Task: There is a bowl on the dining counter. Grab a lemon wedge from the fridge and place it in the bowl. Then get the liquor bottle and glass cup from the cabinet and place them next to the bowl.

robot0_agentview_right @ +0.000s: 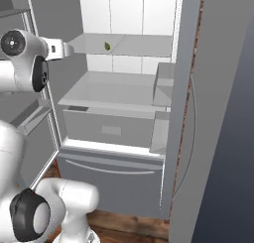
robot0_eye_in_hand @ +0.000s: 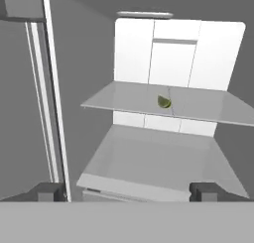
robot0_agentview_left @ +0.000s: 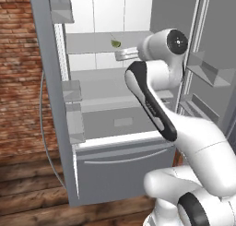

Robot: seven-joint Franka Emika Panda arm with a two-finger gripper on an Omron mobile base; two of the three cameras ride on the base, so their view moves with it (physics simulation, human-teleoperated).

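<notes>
Looking into the open fridge [robot0_eye_in_hand: 54, 113], I see my hand [robot0_eye_in_hand: 129, 191] released, jaws spread wide and holding nothing; the lemon wedge [robot0_eye_in_hand: 163, 102] sits on the upper shelf [robot0_eye_in_hand: 124, 99], ahead, slightly right, well apart.

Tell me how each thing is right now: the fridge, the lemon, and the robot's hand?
Fridge: both doors open, bottom drawer shut.
Lemon wedge: lying on the upper shelf, untouched.
Gripper: open, empty, pointed into the fridge, short of the wedge.
</notes>
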